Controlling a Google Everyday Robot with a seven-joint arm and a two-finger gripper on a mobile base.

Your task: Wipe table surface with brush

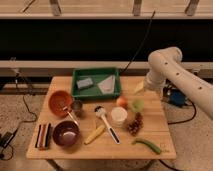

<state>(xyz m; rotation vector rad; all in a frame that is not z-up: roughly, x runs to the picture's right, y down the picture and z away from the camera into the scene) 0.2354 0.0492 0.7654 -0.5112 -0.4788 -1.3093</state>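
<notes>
The table surface (159, 121) is a light-brown wooden top in the middle of the camera view. The brush (107, 124) lies flat near its centre, with the white head (100, 111) toward the back and the handle running to the front right. My gripper (139, 88) hangs on the white arm (172, 70) over the table's back right part, just right of the green tray (96, 75). It is well apart from the brush and above the table.
The tray holds a grey sponge (85, 82) and a white cloth (106, 86). Also on the table are an orange bowl (60, 101), a metal cup (76, 106), a dark bowl (66, 134), a yellow corn stick (95, 134), a white cup (118, 116), fruit (138, 104), grapes (135, 125) and a green pepper (147, 145).
</notes>
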